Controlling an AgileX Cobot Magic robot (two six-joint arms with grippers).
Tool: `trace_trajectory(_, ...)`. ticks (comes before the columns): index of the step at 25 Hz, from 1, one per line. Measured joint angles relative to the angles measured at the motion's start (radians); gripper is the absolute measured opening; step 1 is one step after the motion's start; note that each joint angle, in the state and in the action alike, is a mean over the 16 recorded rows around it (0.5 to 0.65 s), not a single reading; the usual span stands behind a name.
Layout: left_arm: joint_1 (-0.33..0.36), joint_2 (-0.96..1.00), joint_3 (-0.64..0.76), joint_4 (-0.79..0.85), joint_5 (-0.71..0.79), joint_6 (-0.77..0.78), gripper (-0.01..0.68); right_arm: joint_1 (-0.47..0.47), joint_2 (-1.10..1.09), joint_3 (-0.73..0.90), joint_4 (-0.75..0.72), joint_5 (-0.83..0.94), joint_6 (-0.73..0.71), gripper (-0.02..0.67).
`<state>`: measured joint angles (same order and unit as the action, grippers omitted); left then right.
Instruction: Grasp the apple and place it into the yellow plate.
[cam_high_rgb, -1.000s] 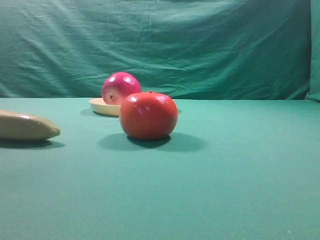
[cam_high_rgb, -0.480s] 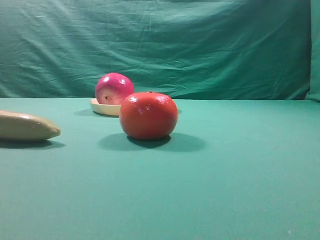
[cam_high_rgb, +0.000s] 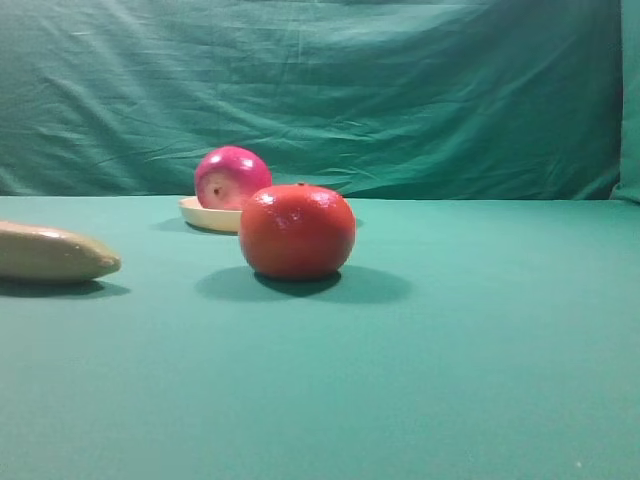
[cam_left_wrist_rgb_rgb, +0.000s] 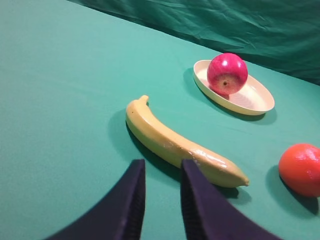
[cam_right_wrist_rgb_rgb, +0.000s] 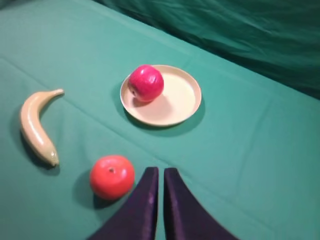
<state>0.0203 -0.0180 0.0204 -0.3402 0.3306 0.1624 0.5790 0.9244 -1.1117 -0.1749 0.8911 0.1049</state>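
Observation:
The magenta-pink apple (cam_high_rgb: 232, 178) rests free in the yellow plate (cam_high_rgb: 205, 213), over the plate's left part in the right wrist view. That view shows the apple (cam_right_wrist_rgb_rgb: 146, 82) and plate (cam_right_wrist_rgb_rgb: 175, 100) from above, with my right gripper (cam_right_wrist_rgb_rgb: 161, 172) well short of them, shut and empty. From the left wrist, the apple (cam_left_wrist_rgb_rgb: 227, 73) sits on the plate (cam_left_wrist_rgb_rgb: 250, 97) far ahead to the right. My left gripper (cam_left_wrist_rgb_rgb: 161, 167) hangs above the cloth with a clear gap between its fingers, holding nothing. Neither gripper appears in the exterior view.
An orange-red round fruit (cam_high_rgb: 297, 231) stands in front of the plate, close to the right gripper's left side (cam_right_wrist_rgb_rgb: 112, 176). A pale yellow banana (cam_left_wrist_rgb_rgb: 175, 142) lies just beyond the left fingertips. Green cloth covers the table and backdrop.
The apple rocked to the left inside the plate, then settled slightly back, turning its pale patch and stem dimple toward the camera. The orange-red fruit and banana stayed put.

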Motion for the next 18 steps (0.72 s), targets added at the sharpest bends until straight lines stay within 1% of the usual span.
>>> trace_trajectory(5,0.0,0.0,0.0,0.0,0.0,0.0,0.157,-0.026,-0.064,0.028,-0.071,0.014,0.041,0.0)
trace_trajectory(9,0.0,0.0,0.0,0.0,0.0,0.0,0.157,-0.073,-0.138,0.085,-0.111,-0.02,0.069,0.0)
trace_trajectory(13,0.0,0.0,0.0,0.0,0.0,0.0,0.157,-0.143,-0.239,0.176,-0.119,-0.081,0.079,0.0)
trace_trajectory(18,0.0,0.0,0.0,0.0,0.0,0.0,0.157,-0.253,-0.387,0.323,-0.105,-0.173,0.081,0.0)
